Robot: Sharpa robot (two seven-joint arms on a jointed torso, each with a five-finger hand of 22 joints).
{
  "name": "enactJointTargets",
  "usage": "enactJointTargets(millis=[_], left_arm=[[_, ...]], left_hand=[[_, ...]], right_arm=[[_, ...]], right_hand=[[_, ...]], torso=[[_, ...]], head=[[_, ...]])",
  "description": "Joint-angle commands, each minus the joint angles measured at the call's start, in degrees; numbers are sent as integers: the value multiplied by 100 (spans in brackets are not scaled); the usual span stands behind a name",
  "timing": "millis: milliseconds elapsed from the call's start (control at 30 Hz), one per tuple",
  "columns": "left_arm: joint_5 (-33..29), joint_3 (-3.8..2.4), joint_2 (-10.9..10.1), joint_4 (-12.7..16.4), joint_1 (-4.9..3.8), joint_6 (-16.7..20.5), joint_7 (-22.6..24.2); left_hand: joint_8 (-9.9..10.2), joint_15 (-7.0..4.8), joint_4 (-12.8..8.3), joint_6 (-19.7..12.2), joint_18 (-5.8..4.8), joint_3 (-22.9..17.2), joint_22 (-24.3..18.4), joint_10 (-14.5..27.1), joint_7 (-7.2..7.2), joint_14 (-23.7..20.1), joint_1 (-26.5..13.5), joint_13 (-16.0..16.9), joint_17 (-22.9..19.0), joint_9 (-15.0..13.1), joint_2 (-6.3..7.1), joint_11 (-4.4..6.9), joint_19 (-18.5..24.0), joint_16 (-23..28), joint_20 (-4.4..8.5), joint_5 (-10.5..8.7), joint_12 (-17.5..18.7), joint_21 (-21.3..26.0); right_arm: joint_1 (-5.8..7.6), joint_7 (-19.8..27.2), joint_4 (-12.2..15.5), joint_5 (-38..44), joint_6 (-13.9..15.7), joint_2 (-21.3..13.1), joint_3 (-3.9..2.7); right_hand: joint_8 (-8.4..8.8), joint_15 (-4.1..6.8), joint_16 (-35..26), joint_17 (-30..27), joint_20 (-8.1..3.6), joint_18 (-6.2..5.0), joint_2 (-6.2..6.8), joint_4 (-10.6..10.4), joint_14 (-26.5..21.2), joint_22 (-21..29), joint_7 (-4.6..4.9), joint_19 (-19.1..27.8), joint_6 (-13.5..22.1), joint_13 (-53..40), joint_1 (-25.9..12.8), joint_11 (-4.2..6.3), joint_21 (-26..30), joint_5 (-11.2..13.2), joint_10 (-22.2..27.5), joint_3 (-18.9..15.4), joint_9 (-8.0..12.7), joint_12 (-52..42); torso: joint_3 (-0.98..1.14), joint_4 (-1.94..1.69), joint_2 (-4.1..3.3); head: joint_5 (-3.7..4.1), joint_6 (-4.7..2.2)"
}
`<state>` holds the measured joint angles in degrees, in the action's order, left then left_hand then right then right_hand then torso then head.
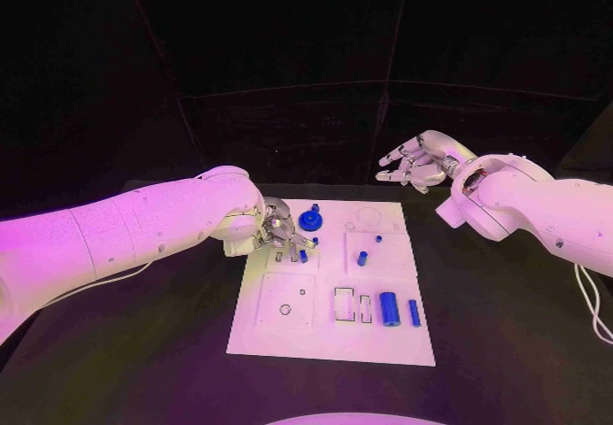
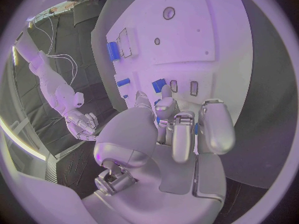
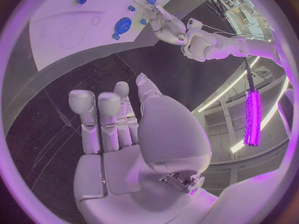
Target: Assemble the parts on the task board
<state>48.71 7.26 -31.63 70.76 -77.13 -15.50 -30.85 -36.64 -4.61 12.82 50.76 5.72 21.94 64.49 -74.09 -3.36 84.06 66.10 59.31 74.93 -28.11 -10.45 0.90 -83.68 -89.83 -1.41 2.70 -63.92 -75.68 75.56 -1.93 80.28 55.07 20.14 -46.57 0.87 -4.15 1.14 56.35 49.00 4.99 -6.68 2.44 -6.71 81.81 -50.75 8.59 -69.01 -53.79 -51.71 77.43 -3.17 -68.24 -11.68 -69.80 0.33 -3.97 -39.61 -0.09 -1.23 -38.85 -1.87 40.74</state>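
**Left hand works at the board's slots while the right waits off the plate**

Nearest the robot, along the board's (image 1: 326, 341) near edge, lie a fat blue cylinder (image 1: 388, 309) and a thinner blue pin (image 1: 414, 312) beside two open rectangular slots. They look like stock laid out flat, ready to be picked and not yet seated.

Further in, a short blue peg (image 1: 361, 258) stands near the board's middle, apart from the rest, with a smaller blue piece (image 1: 379, 238) beyond it.

On the board's left side the left hand (image 1: 283, 232) is bent down over a pair of small slots. The left wrist view shows its fingers (image 2: 215, 127) curled over the plate with bits of blue between and under them, so it seems to pinch a small part (image 2: 161, 86) to guide it down. Whether it truly grips that part cannot be told. Just beyond its fingertips sits a round blue gear (image 1: 311, 219).

Farthest off, the right hand (image 1: 415, 166) hangs above the table past the board's far right corner. It is released, fingers apart and holding nothing, probably kept back so it does not crowd the left arm's work.
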Motion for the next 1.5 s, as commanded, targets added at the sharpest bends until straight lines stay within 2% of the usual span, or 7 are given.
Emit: enactJointTargets(millis=[33, 433, 900, 1500], left_arm=[[56, -6, 41, -48, -16, -236, -142], [216, -6, 203, -198, -19, -258, -187], [270, -5, 366, -344, -21, -382, -258], [272, -5, 446, -398, -21, -560, -312]], left_hand=[[-36, -2, -4, -47, -108, -34, 4, 39, 4, 594, 86, -2, 1507, -23, 9, -2, 51, -17, -1, 10, -30, -26], [-111, -2, -41, -93, -115, -94, 54, 31, 5, 594, 186, 21, 1507, -86, -11, 0, 46, -17, -3, 12, -63, -54], [-197, -4, -103, -138, -123, -211, 114, 10, 10, 594, 309, 50, 1507, -158, -50, 4, 37, -17, -3, 13, -107, -91], [-228, -4, -129, -151, -132, -273, 170, -6, 13, 594, 349, 74, 1507, -184, -65, 6, 26, -17, -4, 14, -135, -123]], right_arm=[[13, -33, 1, 31, -57, 10, -6], [13, -38, -13, 40, -93, 43, -6], [13, -39, -27, 49, -123, 71, -5], [13, -35, -45, 50, -161, 98, -5]], right_hand=[[16, -1, -33, 2, 14, -91, -31, 7, 50, 8, 0, -40, 45, 9, 28, -14, 31, -28, 9, -30, 5, 18], [15, 0, -41, 3, 14, -92, -35, 4, 54, 16, -1, -43, 47, 18, 36, -15, 40, -55, 12, -34, 5, 27], [12, 0, -55, -3, 13, -92, -40, 4, 56, 20, -1, -47, 46, 25, 46, -14, 46, -81, 14, -36, 4, 34], [12, 1, -58, -1, 13, -93, -40, 4, 58, 26, -1, -47, 46, 27, 50, -14, 52, -94, 15, -38, 4, 34]], torso=[[-3, -3, 3], [-2, -3, -3], [0, -4, -7], [-3, -7, -4]], head=[[13, 6], [-3, 29], [-11, 103], [-1, 118]])
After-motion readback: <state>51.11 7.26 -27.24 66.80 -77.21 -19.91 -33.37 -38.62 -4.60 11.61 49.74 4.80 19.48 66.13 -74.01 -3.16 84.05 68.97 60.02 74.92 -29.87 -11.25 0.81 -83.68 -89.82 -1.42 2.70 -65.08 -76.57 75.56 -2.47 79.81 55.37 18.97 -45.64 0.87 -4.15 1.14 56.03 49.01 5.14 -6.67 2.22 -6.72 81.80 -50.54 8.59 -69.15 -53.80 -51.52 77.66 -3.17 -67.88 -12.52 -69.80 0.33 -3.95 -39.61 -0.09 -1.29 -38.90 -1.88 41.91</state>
